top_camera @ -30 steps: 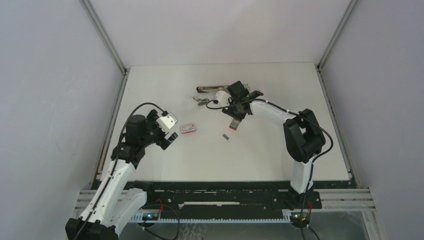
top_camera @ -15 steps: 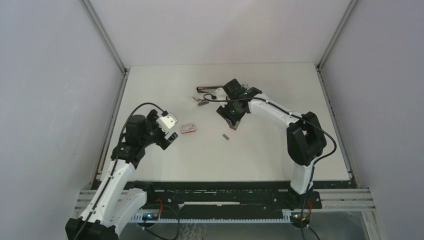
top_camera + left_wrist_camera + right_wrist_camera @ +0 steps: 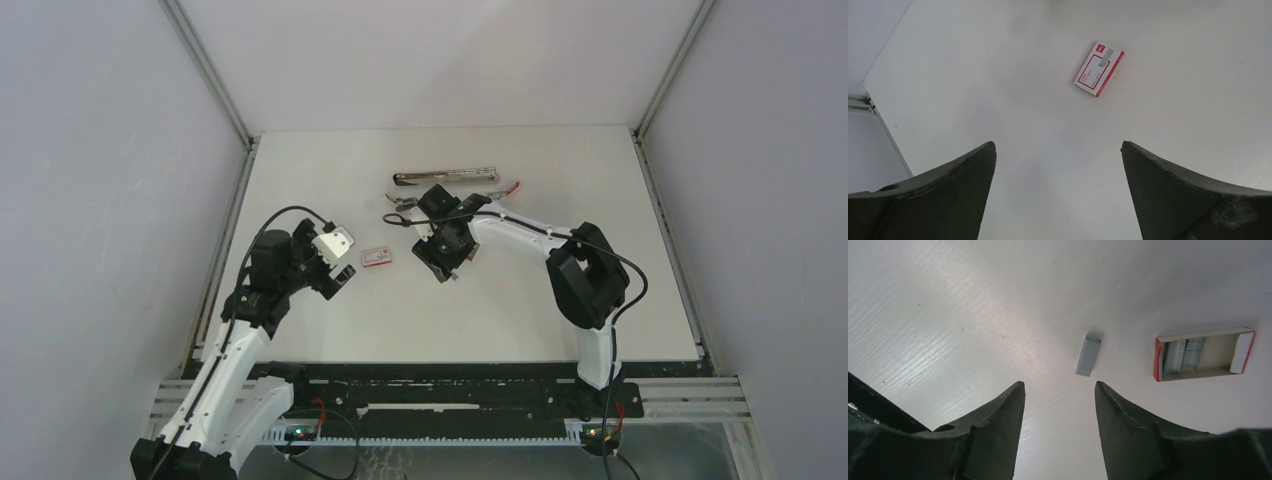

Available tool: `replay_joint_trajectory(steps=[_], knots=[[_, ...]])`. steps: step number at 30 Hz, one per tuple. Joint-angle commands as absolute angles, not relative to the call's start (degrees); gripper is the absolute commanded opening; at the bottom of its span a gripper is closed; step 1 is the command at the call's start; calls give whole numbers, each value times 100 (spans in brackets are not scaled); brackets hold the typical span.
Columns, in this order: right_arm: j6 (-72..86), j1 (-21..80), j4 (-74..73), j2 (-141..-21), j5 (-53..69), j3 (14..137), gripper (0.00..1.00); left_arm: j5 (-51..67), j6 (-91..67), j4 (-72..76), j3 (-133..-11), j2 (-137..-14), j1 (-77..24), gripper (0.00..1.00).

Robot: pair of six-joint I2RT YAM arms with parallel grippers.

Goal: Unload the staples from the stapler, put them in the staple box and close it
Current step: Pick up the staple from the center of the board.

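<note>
— Looking for the staples: where do we find them?
— We see one short grey strip lying flat on the surface, just ahead of the right end effector, which is spread apart and empty.
— Which way does it lie?
— We see its long axis run away from the jaws, slightly tilted, so closing would pinch its narrow width. Our left end effector, spread wide and empty, hovers well apart to the left of the red-and-white box; the right arm is nearer.
</note>
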State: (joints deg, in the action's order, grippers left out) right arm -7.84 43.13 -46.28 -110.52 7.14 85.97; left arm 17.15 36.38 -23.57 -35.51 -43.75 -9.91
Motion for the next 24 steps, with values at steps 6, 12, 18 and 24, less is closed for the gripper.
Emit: replay_joint_trajectory(steps=[6,12,18,24], knots=[[-298,4326,-4512,-11471,407,8745,49,1740,3573,-2161,-3460,-4279,-956,100],[-171,4327,-4521,-11672,224,8839,47,1740,3568,-2167,-3462,-4284,-952,100],[-115,4333,-4514,-11777,128,8885,44,1740,3568,-2162,-3463,-4295,-953,100],[-88,4307,-4414,-11817,35,8886,40,1740,3570,-2163,-3459,-4313,-952,100]])
